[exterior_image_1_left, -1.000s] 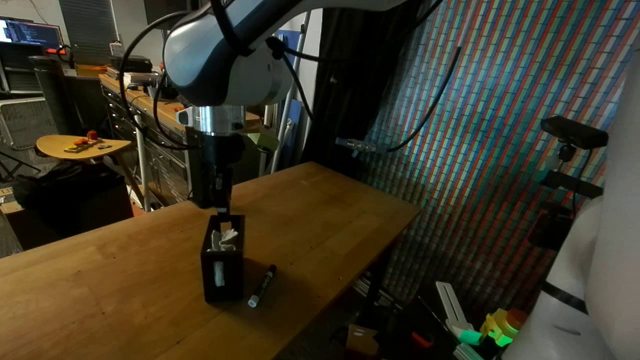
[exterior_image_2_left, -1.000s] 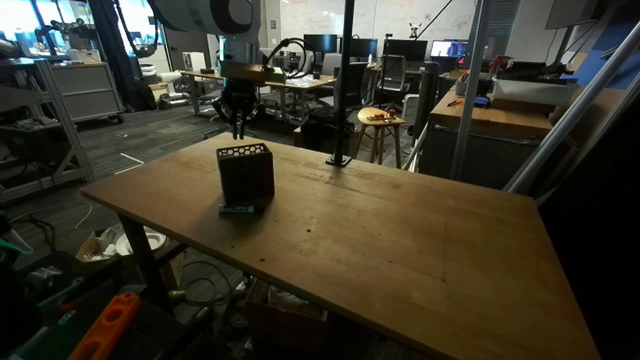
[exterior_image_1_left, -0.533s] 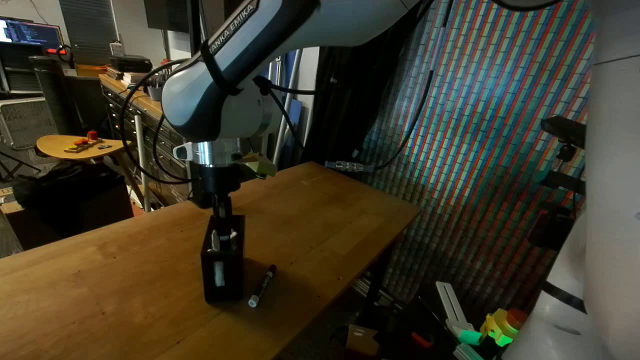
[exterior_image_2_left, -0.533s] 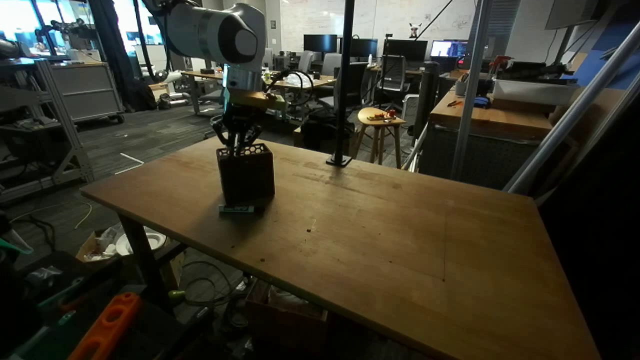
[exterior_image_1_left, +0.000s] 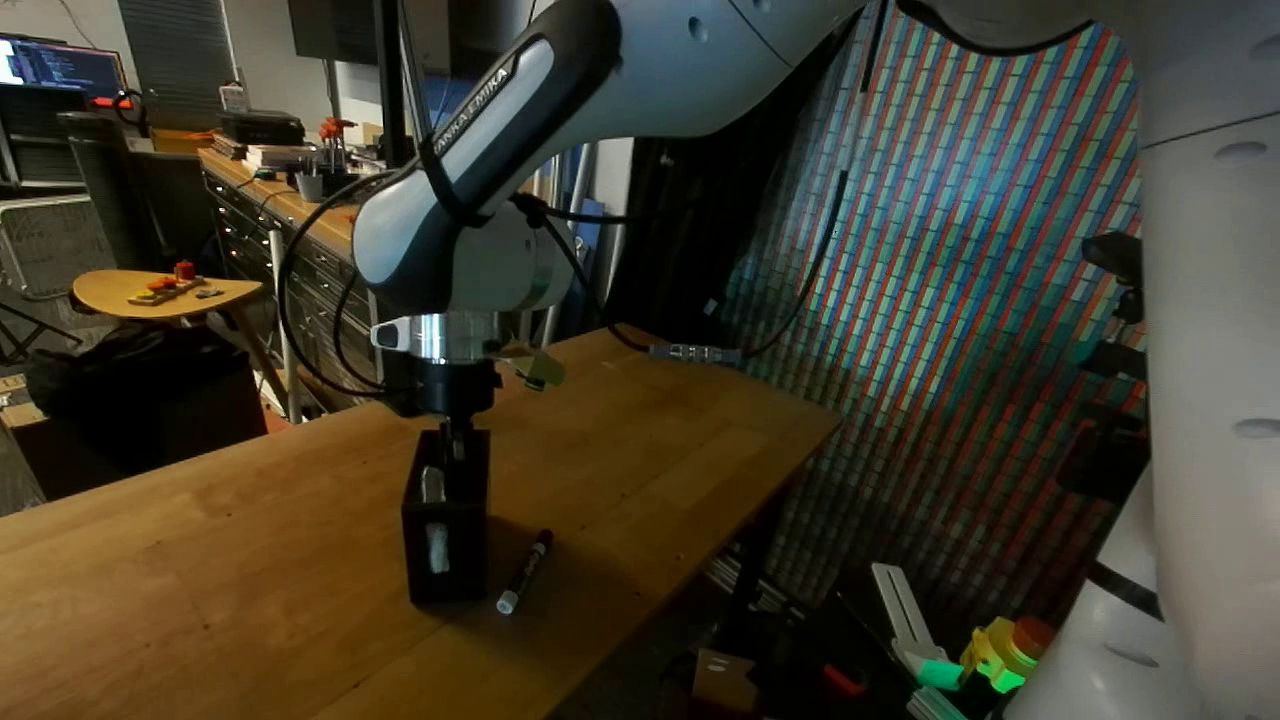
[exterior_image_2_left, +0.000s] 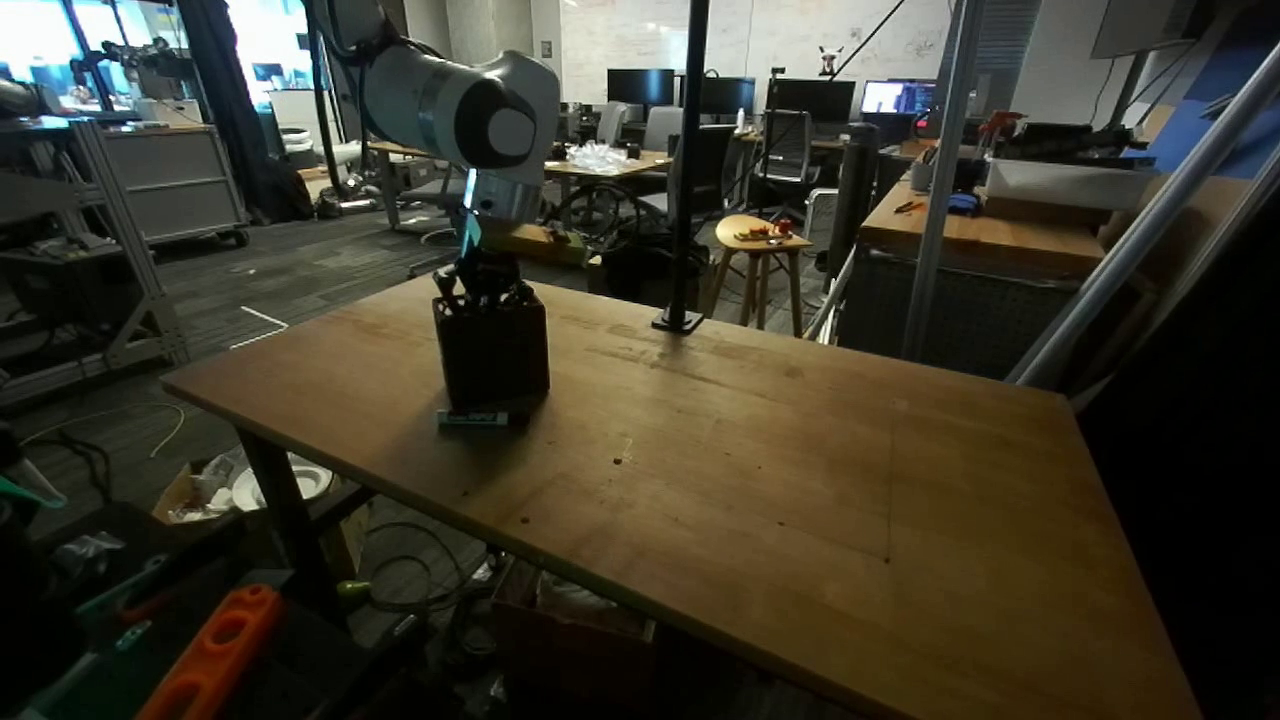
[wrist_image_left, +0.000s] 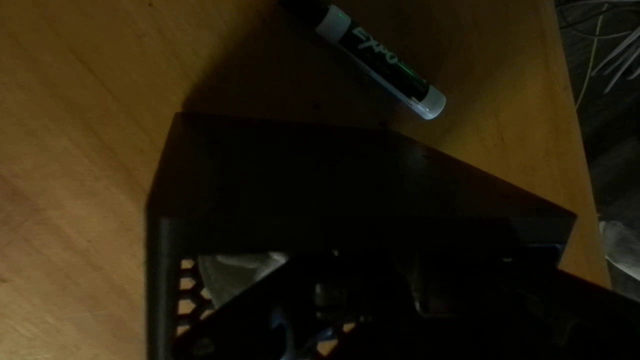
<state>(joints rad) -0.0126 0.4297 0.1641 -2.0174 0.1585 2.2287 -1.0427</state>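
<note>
A tall black box (exterior_image_1_left: 463, 565) with an open top and honeycomb cut-outs stands upright on the table; it also shows in an exterior view (exterior_image_2_left: 495, 355) and the wrist view (wrist_image_left: 300, 170). My gripper (exterior_image_1_left: 457, 445) points straight down with its fingers inside the box opening; in an exterior view the gripper (exterior_image_2_left: 487, 290) sits at the rim. White cloth (wrist_image_left: 235, 275) shows in the box beside a finger, with a pale bit (exterior_image_1_left: 433, 485) in an exterior view. The fingertips are hidden and dark, so I cannot tell whether they hold the cloth. A black-and-white Expo marker (wrist_image_left: 385, 62) lies beside the box.
The wooden table (exterior_image_2_left: 800, 480) carries the box and marker (exterior_image_1_left: 524, 573). A black post (exterior_image_2_left: 685, 200) rises from the table's far edge. A cable (exterior_image_1_left: 330, 380) loops from the arm. A stool (exterior_image_2_left: 760, 235) and a cabinet (exterior_image_2_left: 990, 230) stand beyond.
The arm has come down. My gripper has moved from above the box to inside its opening. Less of the white cloth shows now. The box and marker have not moved.
</note>
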